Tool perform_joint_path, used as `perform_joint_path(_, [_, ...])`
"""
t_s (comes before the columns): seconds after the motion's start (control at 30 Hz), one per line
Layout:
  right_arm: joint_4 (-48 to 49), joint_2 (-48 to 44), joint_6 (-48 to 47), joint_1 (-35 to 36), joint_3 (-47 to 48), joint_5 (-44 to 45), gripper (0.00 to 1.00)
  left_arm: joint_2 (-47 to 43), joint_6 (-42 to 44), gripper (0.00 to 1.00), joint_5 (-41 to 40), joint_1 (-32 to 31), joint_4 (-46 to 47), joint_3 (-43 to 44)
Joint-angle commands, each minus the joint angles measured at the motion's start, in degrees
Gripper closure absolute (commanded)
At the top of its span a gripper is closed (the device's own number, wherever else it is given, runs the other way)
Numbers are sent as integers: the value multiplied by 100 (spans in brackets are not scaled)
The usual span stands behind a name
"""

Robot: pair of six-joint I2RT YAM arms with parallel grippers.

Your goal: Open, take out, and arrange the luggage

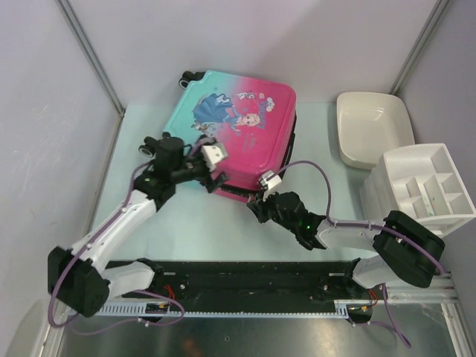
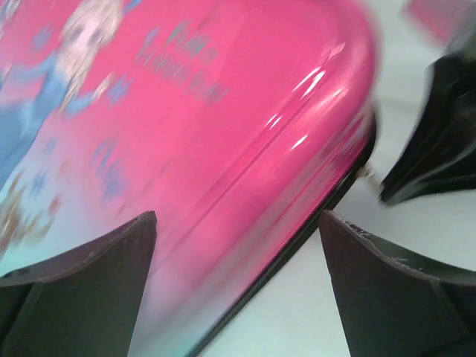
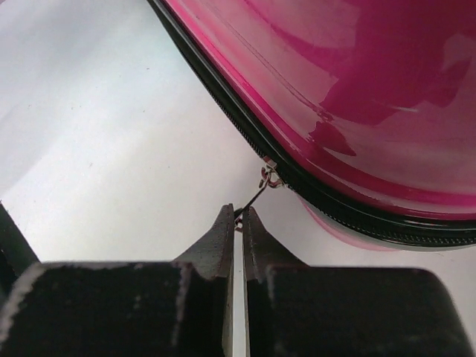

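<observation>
Nearest the arm bases, the right gripper point(image 3: 238, 216) is pinched tight on the thin metal zipper pull point(image 3: 255, 195) at the luggage's near pink edge. The right wrist view shows that grip most clearly. Just left of it, the left gripper point(image 2: 238, 249) hangs with its jaws spread wide, straddling the same edge and grasping nothing.

The luggage point(image 1: 238, 123) lies flat on the table point(image 1: 193, 230), print up. Its teal wheeled end points far left and its pink end points right. From above it looks nearly square, so I cannot tell its long axis. The left wrist view shows lettering beside the princess, too blurred to read.

At the right stands a white organiser point(image 1: 428, 182), with a white tub point(image 1: 372, 130) beyond it.
</observation>
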Motion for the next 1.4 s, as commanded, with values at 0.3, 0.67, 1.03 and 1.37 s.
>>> perform_joint_path(0.3, [485, 138, -613, -389, 327, -52, 100, 1586, -1614, 12, 43, 4134, -1362, 2062])
perform_joint_path(0.67, [652, 358, -974, -785, 371, -193, 100, 3453, -1203, 22, -915, 3988, -1388, 4121])
perform_joint_path(1.03, [810, 577, -1360, -1259, 652, -368, 100, 2848, -385, 34, -1417, 3381, -1564, 1998])
perform_joint_path(1.37, [178, 394, -1265, -1699, 758, -922, 100, 1679, -1745, 35, -723, 3099, -1634, 597])
